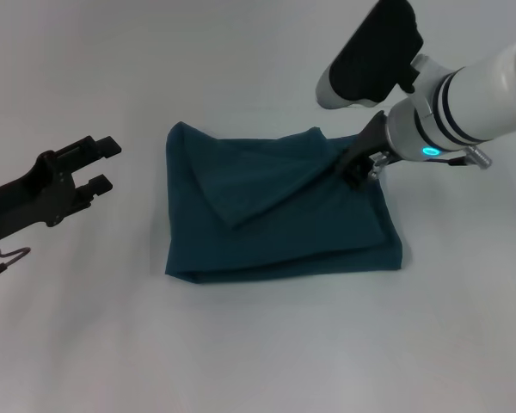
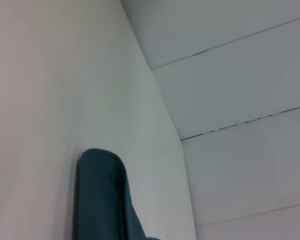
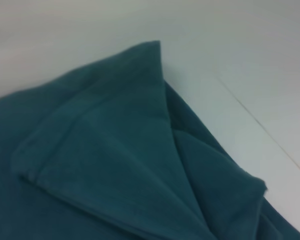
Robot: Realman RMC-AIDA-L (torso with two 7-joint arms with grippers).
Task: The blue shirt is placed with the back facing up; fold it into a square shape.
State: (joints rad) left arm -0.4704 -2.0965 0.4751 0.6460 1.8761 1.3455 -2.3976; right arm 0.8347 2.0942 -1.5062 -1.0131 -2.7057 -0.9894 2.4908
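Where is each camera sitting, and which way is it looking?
Head view: up on the robot's head, looking forward and down at the white table with the blue shirt; both arms show, the left gripper off to the shirt's left, the right gripper at the shirt's far right part.
Left wrist view: on the left arm, facing table, wall and one shirt edge; no robot parts show.
Right wrist view: on the right arm, close above the shirt's folded flap; no fingers show.
All three views share the shirt.
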